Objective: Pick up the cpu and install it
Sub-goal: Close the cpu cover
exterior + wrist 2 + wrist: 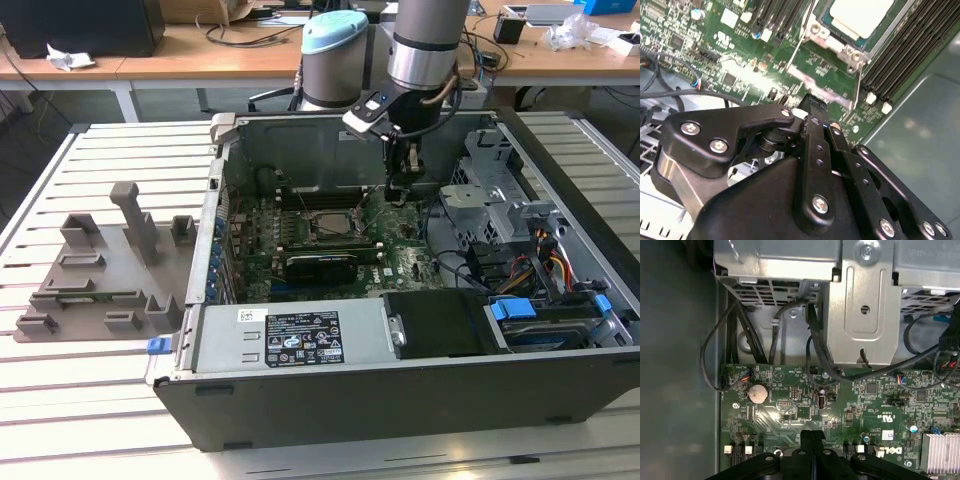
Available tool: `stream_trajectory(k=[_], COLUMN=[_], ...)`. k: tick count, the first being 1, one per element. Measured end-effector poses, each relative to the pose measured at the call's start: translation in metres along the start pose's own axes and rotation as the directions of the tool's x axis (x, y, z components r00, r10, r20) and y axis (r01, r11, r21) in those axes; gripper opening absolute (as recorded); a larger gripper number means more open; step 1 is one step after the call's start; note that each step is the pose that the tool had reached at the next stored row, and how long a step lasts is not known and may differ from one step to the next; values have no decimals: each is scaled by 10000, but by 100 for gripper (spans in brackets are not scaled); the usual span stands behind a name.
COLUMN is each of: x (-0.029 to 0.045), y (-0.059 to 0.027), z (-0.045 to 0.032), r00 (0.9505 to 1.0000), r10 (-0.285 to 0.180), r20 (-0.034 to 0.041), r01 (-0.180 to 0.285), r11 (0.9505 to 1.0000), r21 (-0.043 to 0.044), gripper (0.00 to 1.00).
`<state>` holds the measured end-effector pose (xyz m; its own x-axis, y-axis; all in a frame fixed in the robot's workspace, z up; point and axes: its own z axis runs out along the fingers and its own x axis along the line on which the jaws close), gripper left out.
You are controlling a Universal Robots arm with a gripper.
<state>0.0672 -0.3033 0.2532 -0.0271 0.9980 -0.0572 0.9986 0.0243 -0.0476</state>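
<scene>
cpu (860, 15) in socket (852, 54), partly cut off | gripper (812, 104) jaws closed, empty

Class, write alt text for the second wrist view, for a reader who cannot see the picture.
The black gripper, fingers together and holding nothing, hangs close above the green motherboard. Beyond its tip the silver cpu lies in its socket, beside rows of dark memory slots.
</scene>
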Motion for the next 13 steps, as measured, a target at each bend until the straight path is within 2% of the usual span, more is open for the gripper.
stream_trajectory(k=[5, 13], x=[3, 6], y=[-115, -200], z=[11, 19], r00=[10000, 10000], r10=[1, 1], r20=[0, -1], r01=[-1, -1], r11=[10000, 10000], r21=[0, 1], gripper=[11, 11])
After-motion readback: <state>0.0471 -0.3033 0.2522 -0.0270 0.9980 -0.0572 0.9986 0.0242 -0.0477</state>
